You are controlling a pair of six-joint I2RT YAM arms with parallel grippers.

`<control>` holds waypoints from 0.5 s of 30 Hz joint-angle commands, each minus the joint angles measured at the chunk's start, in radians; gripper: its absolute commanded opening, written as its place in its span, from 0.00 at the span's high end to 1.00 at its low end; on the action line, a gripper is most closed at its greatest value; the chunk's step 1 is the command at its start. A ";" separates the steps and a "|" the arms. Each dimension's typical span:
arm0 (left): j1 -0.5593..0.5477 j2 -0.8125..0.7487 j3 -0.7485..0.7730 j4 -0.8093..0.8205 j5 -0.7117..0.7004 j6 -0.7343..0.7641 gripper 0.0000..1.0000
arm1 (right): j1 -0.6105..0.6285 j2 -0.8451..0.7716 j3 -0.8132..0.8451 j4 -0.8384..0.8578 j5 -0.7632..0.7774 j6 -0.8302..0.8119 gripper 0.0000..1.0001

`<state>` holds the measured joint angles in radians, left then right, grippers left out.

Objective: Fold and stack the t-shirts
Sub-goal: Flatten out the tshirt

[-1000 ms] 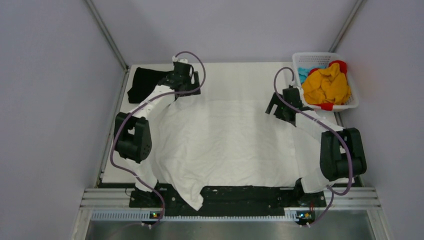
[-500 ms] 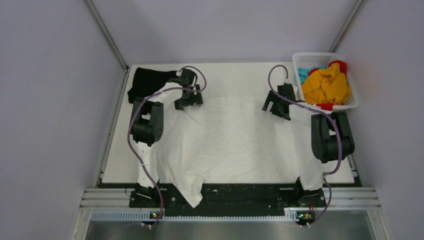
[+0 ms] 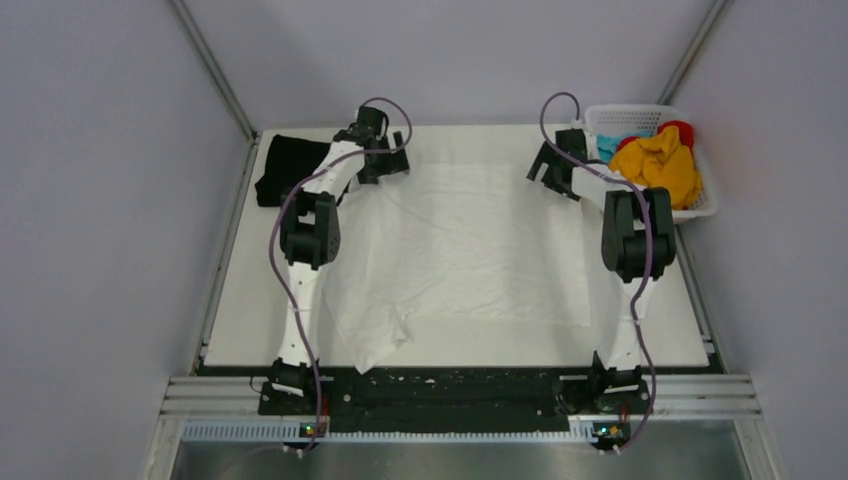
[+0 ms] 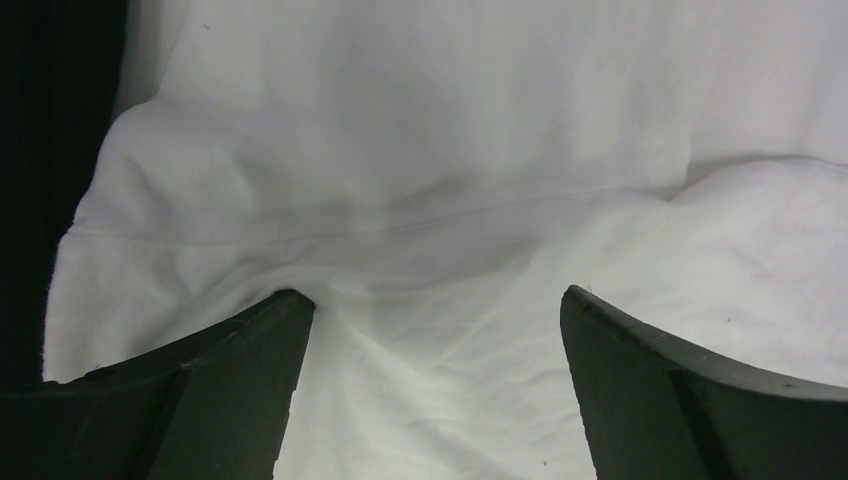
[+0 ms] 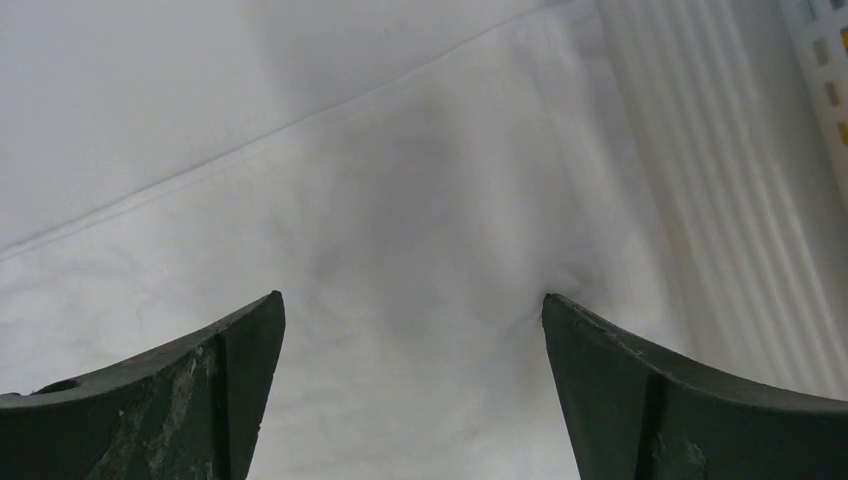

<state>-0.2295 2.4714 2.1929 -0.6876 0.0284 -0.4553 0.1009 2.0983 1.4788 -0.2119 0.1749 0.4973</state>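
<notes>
Fingers (image 4: 220, 390) of left gripper (image 4: 432, 300) stand wide apart, cloth bulging btwn them but not pinched. Right gripper (image 5: 410, 300) likewise: fingers (image 5: 200, 390) apart, nothing held.

White t-shirt (image 3: 470, 250) lies spread on table (image 3: 650, 335), far edge under both grippers. Black t-shirt (image 3: 283, 168) sits at far left, just beside the white one. Basket (image 3: 704, 211) at far right.

Risks: near-left corner is bunched, so a fold made w/o smoothing it prob comes out crooked. Left fingers sit low in the cloth, so lifting off could drag the edge onto the black tee.

Vs 1 s ago: both arms have stretched toward the far edge, and the shirt has gone w/ them. It no longer hangs over the near edge.
</notes>
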 commanded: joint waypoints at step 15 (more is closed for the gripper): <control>-0.049 -0.392 -0.258 0.055 0.094 0.040 0.01 | 0.041 -0.350 -0.147 -0.082 -0.062 -0.059 0.01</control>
<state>-0.2371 2.4161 2.1326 -0.6342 0.1719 -0.4309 0.1017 2.0068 1.4685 -0.3016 0.1284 0.4290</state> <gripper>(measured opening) 0.986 0.987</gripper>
